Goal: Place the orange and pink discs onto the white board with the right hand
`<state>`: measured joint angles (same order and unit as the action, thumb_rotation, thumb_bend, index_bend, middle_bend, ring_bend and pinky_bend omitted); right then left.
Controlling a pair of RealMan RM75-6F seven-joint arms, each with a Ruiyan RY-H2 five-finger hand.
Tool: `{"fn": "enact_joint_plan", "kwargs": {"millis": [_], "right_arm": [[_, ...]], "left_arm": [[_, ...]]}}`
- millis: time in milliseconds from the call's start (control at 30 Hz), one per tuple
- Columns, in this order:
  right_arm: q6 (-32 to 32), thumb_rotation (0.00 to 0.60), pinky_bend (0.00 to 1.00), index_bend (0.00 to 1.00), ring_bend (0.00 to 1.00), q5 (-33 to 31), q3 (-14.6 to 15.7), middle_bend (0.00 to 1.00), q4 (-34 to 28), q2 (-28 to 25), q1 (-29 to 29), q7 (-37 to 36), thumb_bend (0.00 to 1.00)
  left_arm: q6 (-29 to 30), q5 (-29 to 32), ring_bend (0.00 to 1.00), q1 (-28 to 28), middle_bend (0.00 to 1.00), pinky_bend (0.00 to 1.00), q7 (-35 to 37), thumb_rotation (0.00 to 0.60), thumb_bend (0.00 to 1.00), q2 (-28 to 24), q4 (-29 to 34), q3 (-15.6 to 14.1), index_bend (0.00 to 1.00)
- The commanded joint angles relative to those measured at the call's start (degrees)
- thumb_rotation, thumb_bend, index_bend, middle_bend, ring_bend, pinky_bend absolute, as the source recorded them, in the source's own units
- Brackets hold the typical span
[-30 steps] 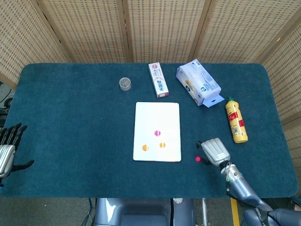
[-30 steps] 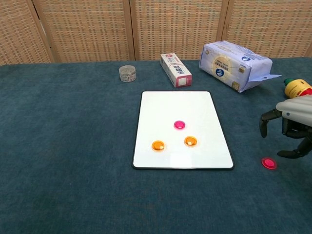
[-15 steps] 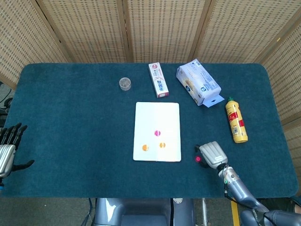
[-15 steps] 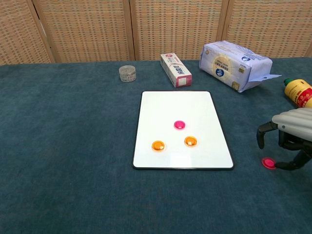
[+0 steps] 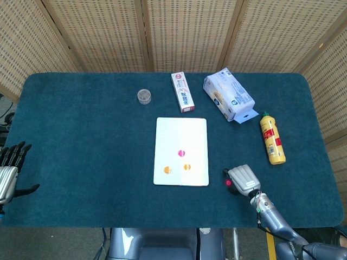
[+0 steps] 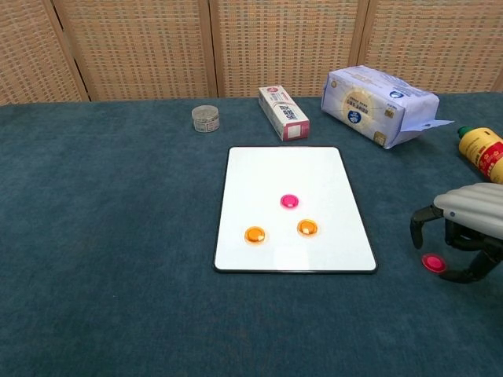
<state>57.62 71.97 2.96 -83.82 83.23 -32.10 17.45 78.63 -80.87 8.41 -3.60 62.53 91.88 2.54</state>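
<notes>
On blue cloth near the table's front right: right hand (image 6: pixel 464 239) lowered over a loose pink disc (image 6: pixel 433 262), fingers (image 6: pixel 419 221) curled down either side of it with a gap showing, nothing held; contact with the disc cannot be told from either view. Between that disc and the white board's (image 6: pixel 287 173) right edge, a strip of bare cloth. On the board: another pink disc (image 6: pixel 289 201) near the middle, two orange discs (image 6: pixel 255 234) side by side closer to its front edge, upper half bare. Beyond the board's far edge, a toothpaste box (image 6: pixel 284 113), with a small clear jar (image 6: pixel 205 118) to its left and a tissue pack (image 6: pixel 378 105) to its right. Farther right, close to the table's right side, a yellow bottle (image 5: pixel 271 138) lying flat. At the front left corner, over the cloth's edge, left hand (image 5: pixel 9 169) with fingers spread and holding nothing; wide stretch of bare cloth between it and the board.
</notes>
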Motion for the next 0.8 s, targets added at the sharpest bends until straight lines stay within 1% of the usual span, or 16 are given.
{"fn": "enact_joint_plan", "kwargs": {"millis": [33,600,800], "right_arm": [[-0.24,0.6,1.0,0.41,0.95,0.14,-0.07,0.97,0.22,0.08,0.18,0.01,0.31],[-2.31,0.6,1.0,0.41,0.95,-0.22,-1.23,0.97,1.59,0.85,0.58,0.41,0.31],[-2.81,0.6,1.0,0.42,0.95,-0.36,-1.56,0.97,2.16,0.97,0.75,0.4,0.31]], "left_arm": [[-0.01,0.04,0.0,0.02,0.0,0.0,0.02,0.6,0.0,-0.01,-0.05,0.06,0.0],[-0.28,0.31,0.0,0.12,0.0,0.0,-0.14,0.6,0.0,-0.03,0.07,0.12,0.0],[-0.29,0.29,0.0,0.12,0.0,0.0,-0.23,0.6,0.0,0.04,-0.01,0.09,0.0]]}}
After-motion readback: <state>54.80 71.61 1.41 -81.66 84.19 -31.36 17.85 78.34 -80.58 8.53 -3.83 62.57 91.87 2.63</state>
